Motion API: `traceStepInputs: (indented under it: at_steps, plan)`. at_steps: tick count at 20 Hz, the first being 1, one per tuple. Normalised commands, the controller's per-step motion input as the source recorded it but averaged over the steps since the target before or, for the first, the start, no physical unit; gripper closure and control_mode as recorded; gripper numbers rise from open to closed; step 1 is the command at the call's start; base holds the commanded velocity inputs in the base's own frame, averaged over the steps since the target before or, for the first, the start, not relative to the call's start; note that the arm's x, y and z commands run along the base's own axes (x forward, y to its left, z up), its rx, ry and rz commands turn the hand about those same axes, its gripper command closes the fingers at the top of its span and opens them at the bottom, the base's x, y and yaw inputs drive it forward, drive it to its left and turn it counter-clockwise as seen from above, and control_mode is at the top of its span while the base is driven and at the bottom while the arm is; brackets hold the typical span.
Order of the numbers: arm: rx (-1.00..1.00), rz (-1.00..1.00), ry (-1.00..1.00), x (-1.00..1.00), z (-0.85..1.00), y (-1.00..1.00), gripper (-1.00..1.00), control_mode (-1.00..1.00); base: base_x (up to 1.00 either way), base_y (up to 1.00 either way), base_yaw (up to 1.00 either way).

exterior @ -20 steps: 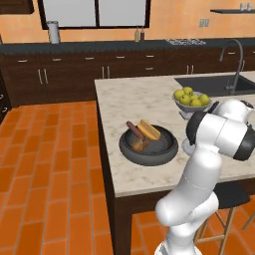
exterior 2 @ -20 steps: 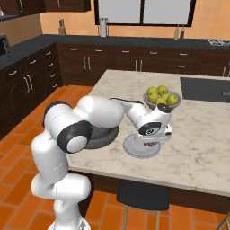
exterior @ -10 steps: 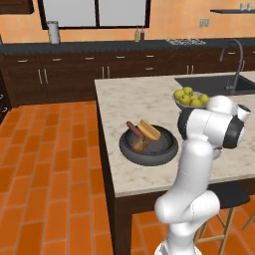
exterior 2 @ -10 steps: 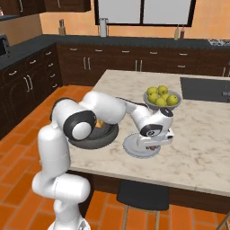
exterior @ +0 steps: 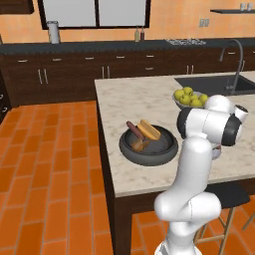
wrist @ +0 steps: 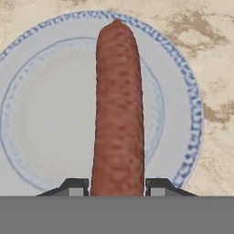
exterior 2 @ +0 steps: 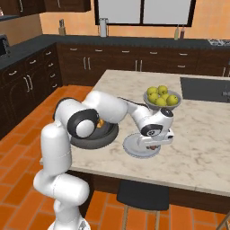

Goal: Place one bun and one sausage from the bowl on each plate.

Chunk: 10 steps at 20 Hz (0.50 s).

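Observation:
My gripper (wrist: pixel 116 187) is shut on a reddish-brown sausage (wrist: pixel 118 105), which points away from the hand over the pale grey-white plate (wrist: pixel 45 114) with a blue-speckled rim. From the right base view the gripper (exterior 2: pixel 152 144) sits low over that plate (exterior 2: pixel 132 146) near the counter's front edge. The wide dark bowl (exterior: pixel 149 155) stands to the left of it on the island. It holds a tan-orange bun (exterior: pixel 149 129) and a second sausage (exterior: pixel 132 129). My own arm hides most of the bowl (exterior 2: pixel 90 139) in the right base view.
A grey pedestal bowl of yellow-green fruit (exterior 2: pixel 161 96) stands just behind the plate. The sink (exterior: pixel 214 83) with its tap lies at the island's far right. A dark stool (exterior 2: pixel 141 195) sits under the counter's front edge.
The arm's elbow and shoulder have swung round while the hand stayed over the pale plate with the sausage in it.

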Motion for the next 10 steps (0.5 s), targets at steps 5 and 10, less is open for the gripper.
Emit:
traceStepInputs:
  at_steps: [5, 10]
  plan:
    - [0.0, 0.0, 0.0, 0.0, 0.0, 0.01, -1.0, -1.0, 0.0, 0.0, 0.0]
    - [0.0, 0.0, 0.0, 0.0, 0.0, 0.01, -1.0, -1.0, 0.0, 0.0, 0.0]
